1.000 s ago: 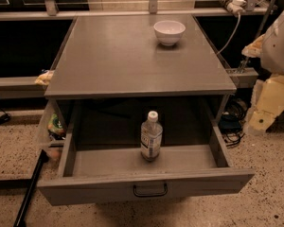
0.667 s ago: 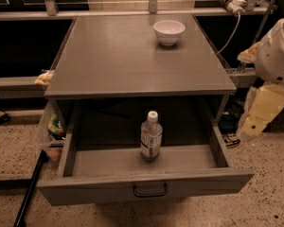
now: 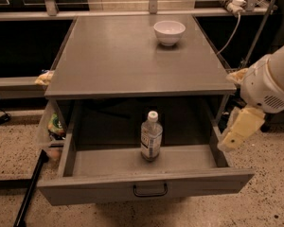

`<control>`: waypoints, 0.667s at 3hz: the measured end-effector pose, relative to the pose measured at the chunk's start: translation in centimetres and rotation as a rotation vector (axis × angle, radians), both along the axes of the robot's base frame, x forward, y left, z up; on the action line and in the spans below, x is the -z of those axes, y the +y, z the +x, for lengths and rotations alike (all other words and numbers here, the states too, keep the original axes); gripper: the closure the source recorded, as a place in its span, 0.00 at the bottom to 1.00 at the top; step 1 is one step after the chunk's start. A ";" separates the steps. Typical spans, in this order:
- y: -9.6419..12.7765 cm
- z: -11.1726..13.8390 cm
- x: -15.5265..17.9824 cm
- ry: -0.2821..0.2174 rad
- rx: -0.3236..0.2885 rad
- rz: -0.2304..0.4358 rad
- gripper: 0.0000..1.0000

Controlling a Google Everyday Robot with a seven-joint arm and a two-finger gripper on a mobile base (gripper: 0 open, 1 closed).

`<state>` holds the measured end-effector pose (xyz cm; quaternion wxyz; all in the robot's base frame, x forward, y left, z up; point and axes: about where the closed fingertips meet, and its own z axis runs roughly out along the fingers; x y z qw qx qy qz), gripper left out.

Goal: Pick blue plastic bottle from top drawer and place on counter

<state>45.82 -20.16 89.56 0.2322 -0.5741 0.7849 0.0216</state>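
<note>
The blue plastic bottle (image 3: 151,136) stands upright in the middle of the open top drawer (image 3: 146,187); it is clear, with a white cap and a pale label. The drawer is pulled out below the grey counter (image 3: 123,56) and has a small dark handle on its front. My gripper (image 3: 229,141) hangs at the end of the white arm (image 3: 270,82), just outside the drawer's right wall. It is to the right of the bottle, about level with it, apart from it and holding nothing.
A white bowl (image 3: 169,32) sits at the back right of the counter. A white cable and plug (image 3: 232,6) run along the rail behind. A dark pole (image 3: 31,188) and a bag of items (image 3: 52,126) are at the drawer's left.
The arm and gripper have moved left and down, from beside the counter's right edge to the drawer's right wall. The bottle and bowl have not moved.
</note>
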 end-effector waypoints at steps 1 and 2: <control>1.4 2.0 3.9 -0.005 -0.006 0.103 0.00; 1.4 1.9 3.8 -0.004 -0.008 0.100 0.00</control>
